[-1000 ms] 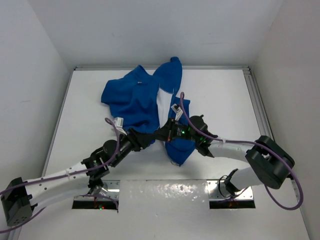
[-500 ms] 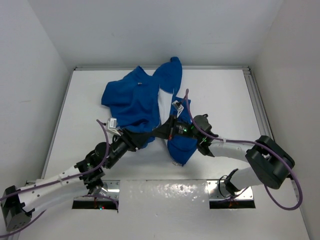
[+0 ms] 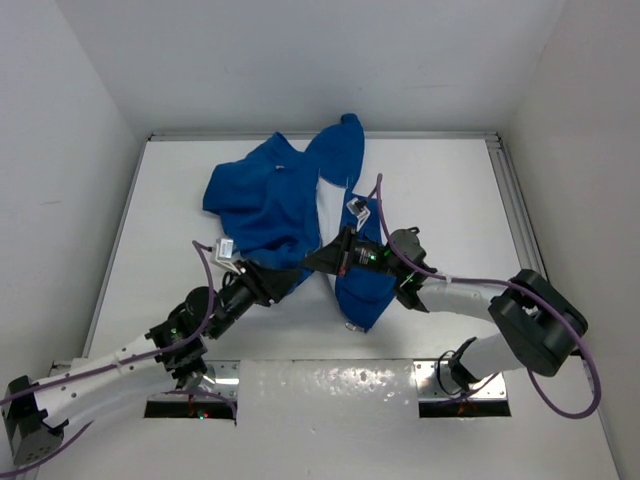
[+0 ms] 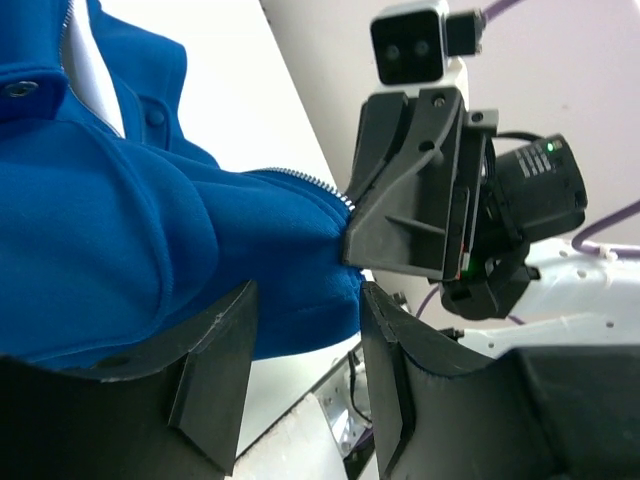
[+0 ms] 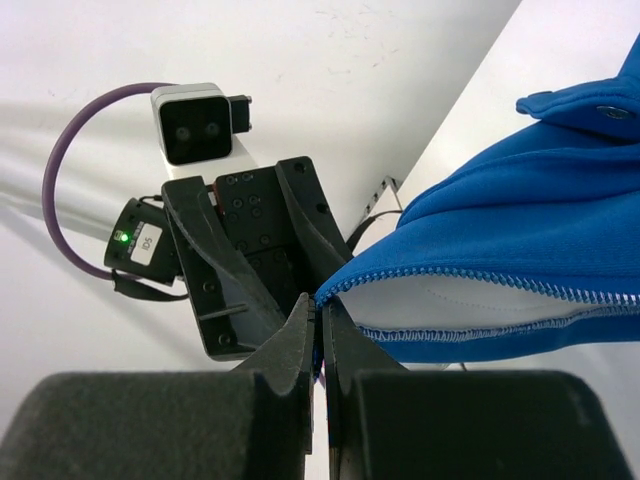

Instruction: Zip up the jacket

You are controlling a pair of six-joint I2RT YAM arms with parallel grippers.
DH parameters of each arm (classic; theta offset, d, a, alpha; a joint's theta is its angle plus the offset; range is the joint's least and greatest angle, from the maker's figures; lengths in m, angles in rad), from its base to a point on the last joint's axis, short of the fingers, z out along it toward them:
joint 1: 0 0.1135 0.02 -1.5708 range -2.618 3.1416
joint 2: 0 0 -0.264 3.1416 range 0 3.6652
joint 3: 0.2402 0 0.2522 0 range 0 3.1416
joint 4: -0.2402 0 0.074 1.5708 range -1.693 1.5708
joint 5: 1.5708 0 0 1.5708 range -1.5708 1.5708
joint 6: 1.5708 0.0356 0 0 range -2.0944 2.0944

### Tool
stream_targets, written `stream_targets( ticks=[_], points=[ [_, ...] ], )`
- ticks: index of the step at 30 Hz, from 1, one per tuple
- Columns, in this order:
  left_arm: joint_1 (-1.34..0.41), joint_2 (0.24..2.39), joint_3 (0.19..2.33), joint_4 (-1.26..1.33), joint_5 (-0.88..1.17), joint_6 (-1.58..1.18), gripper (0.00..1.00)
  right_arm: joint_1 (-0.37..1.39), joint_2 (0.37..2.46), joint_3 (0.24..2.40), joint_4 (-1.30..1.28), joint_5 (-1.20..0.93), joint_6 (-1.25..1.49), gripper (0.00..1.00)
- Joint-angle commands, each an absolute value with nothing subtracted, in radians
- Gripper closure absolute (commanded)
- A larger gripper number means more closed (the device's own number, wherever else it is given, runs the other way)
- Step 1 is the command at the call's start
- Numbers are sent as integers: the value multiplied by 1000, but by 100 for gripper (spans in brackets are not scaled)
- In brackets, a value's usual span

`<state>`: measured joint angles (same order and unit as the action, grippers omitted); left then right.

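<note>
Right pincer (image 5: pixel 320 305): fingers are pressing tight together on the very end of the zipper (image 5: pixel 480 272), where the toothed edge meets the hem.
Left pincer (image 4: pixel 305 345): fingers are standing apart with a thick fold of blue fleece filling the gap; whether they are squeezing it or only straddling it, I cannot tell.
Pincer spacing: both tips are sitting just beside each other at the near hem, facing one another.
Jacket (image 3: pixel 265 200): it is lying crumpled over the middle and far part of the desk (image 3: pixel 450 190), front open, with its near corner hanging lifted between the two pincers.
Lining (image 5: pixel 450 300): pale inner fabric is showing under the toothed edge, so the front is not yet joined.
Slider: it is showing as a small shiny piece at the near end of the right front panel.
Step in hand: judging by the grips, the arms are securing the bottom of the opening ahead of mating the two zipper halves.
Next move: it is calling for a firm left hold on the fleece, the hem kept taut, and the loose zipper end lined up squarely with its partner before any pull along the teeth.
</note>
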<state>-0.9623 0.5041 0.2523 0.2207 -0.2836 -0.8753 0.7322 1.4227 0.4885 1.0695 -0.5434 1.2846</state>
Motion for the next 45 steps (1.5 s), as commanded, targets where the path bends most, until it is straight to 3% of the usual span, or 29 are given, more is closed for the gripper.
stream_targets(
  ticks=[1, 8, 13, 17, 22, 24, 27, 28, 30, 31, 34, 37, 38, 40, 41, 43, 45],
  points=[
    [-965, 512, 256, 255, -241, -845, 58, 727, 1436, 534, 1186, -568, 1308, 100],
    [-965, 555, 267, 330, -223, -818, 63, 727, 1448, 529, 1193, -575, 1319, 100],
    [-965, 578, 276, 345, -216, -810, 78, 727, 1451, 525, 1198, -575, 1319, 100],
    [-965, 580, 282, 341, -216, -802, 83, 727, 1462, 526, 1201, -580, 1321, 100],
    [-965, 568, 282, 333, -239, -801, 100, 727, 1463, 523, 1192, -581, 1322, 100],
    [-965, 568, 281, 334, -247, -795, 100, 727, 1457, 526, 1152, -580, 1310, 100],
    [-965, 565, 275, 359, -271, -778, 100, 721, 1419, 523, 1033, -557, 1260, 86],
    [-965, 565, 276, 357, -287, -775, 100, 718, 1401, 522, 988, -536, 1215, 73],
    [-965, 563, 276, 357, -343, -761, 100, 716, 1330, 525, 817, -503, 1149, 60],
    [-965, 561, 275, 365, -365, -752, 100, 716, 1303, 529, 742, -482, 1075, 46],
    [-965, 566, 275, 394, -449, -712, 100, 716, 1178, 531, 485, -375, 946, 29],
    [-965, 580, 285, 413, -494, -672, 100, 716, 1074, 529, 272, -276, 858, 27],
    [-965, 581, 291, 417, -492, -651, 100, 716, 1054, 525, 196, -255, 847, 34],
    [-965, 584, 299, 402, -502, -638, 100, 718, 1017, 505, 79, -183, 825, 64],
    [-965, 577, 301, 391, -503, -635, 100, 718, 1012, 489, 42, -135, 821, 86],
    [-965, 565, 299, 353, -505, -629, 100, 718, 1009, 468, -45, -97, 808, 99],
    [-965, 539, 299, 312, -499, -626, 100, 718, 1011, 431, -86, -74, 792, 100]
  ],
)
